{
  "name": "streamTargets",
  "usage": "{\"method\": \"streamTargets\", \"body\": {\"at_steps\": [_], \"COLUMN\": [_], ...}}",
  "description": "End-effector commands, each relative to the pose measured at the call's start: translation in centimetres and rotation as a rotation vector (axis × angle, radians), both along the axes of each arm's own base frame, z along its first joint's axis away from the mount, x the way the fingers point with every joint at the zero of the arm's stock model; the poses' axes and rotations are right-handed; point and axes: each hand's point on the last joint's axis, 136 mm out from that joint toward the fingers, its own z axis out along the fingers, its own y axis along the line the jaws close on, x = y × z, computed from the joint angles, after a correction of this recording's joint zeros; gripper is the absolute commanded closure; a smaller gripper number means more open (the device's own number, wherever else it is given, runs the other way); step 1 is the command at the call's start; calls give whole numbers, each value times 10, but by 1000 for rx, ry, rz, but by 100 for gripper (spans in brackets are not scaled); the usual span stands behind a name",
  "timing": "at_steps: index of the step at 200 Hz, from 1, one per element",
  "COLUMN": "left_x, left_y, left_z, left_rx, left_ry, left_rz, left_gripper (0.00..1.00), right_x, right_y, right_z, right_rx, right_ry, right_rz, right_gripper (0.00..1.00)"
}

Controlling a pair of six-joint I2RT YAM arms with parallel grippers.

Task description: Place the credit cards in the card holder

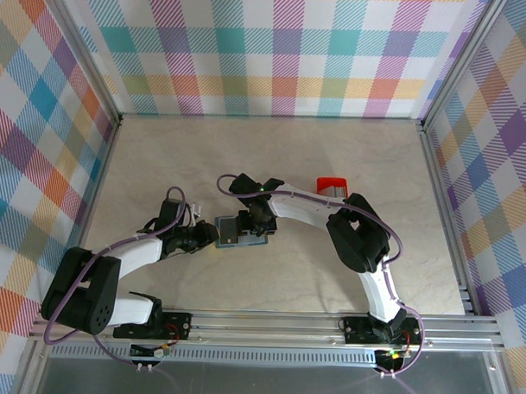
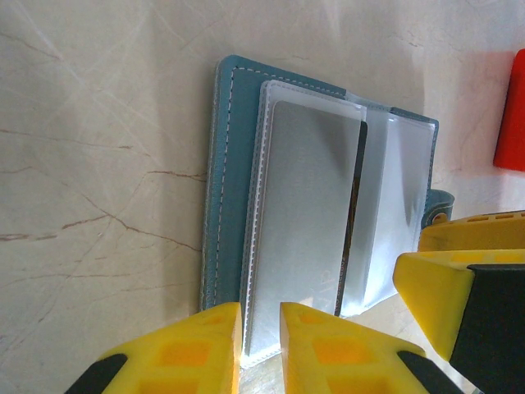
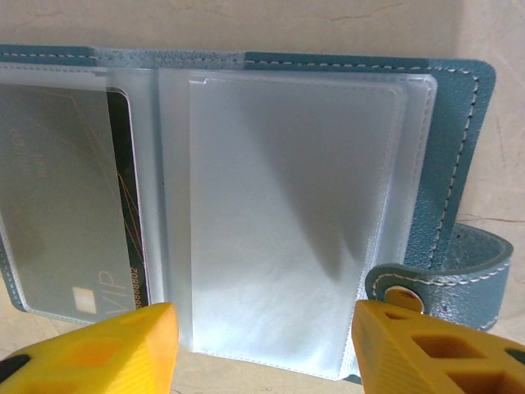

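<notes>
Lying open at the worktop's [image 1: 161, 159] middle, the holder [image 1: 234, 232] is showing clear pockets. The left gripper [image 2: 260, 320] is hovering at the holder's left edge, jaws slightly apart. The right gripper [image 3: 262, 324] is hovering above the clasp-side pocket, jaws apart. A red tray [image 1: 332, 186] is sitting back-right of the holder. A dark card [image 3: 123, 246] is sitting inside one pocket.

1. The card holder [image 1: 234, 231] lies open and flat on the worktop [image 1: 333, 165], near the middle. It has a blue-teal cover with pale stitching and frosted clear pockets spread across it. A clasp tab [image 3: 435, 275] with a metal snap sticks out at one edge.
2. One dark credit card [image 3: 127, 205], with a gold chip and "VIP" lettering, sits inside a clear pocket.
</notes>
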Motion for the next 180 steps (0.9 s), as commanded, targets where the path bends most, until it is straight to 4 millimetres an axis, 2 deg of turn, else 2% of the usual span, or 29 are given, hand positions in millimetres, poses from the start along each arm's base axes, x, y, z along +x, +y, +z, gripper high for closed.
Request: {"method": "streamTargets", "body": {"at_steps": [1,47,134,159,180], "left_x": [-4,-4,-5,-5,-5], "left_y": [1,1,2,1,2], "left_z": [-2,-1,1,1,0], "left_rx": [1,1,3,3,3], "left_ry": [4,4,-1,-3,-2], "left_rz": [-15,-14,-14,-15,-15], "left_gripper": [81,81,81,81,81], "right_x": [-5,-8,-5,-4,-2], "right_y": [6,12,32,33,27], "right_z": [-7,-11,0,3,6], "right_rx": [1,39,153,158,120], "right_ry": [28,67,91,82,54], "right_rz": [18,5,-11,-7,1], "right_gripper": [42,43,46,47,47]}}
